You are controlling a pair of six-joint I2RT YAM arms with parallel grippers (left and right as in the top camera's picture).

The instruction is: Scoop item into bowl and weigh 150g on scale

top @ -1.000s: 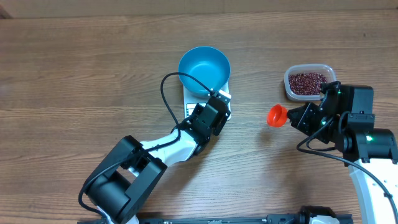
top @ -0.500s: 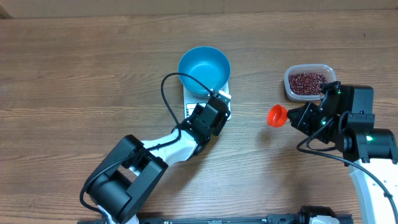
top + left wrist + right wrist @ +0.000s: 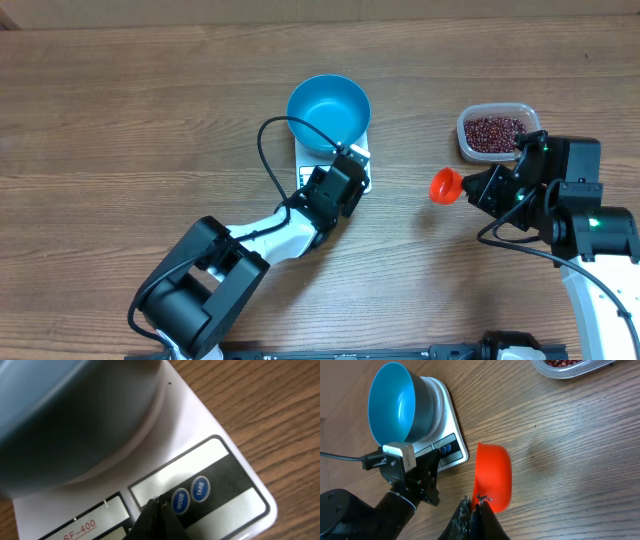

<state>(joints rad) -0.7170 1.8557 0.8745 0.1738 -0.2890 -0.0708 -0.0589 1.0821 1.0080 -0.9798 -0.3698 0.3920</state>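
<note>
The blue bowl (image 3: 328, 110) stands empty on the white scale (image 3: 304, 160). My left gripper (image 3: 352, 162) is shut with nothing in it. In the left wrist view its tip (image 3: 159, 503) rests on the scale's dark panel just left of the blue MODE button (image 3: 180, 501), beside the TARE button (image 3: 200, 489). The bowl's underside (image 3: 65, 420) fills the upper left. My right gripper (image 3: 477, 503) is shut on the handle of an orange-red scoop (image 3: 494, 477), held above the wood right of the scale (image 3: 451, 442). The item, dark red beans (image 3: 492, 130), lies in a clear tub (image 3: 466, 140).
The clear tub's rim (image 3: 570, 371) shows at the top edge of the right wrist view. The left arm's black body (image 3: 405, 485) and its cable (image 3: 268, 150) lie in front of the scale. Bare wooden table surrounds everything.
</note>
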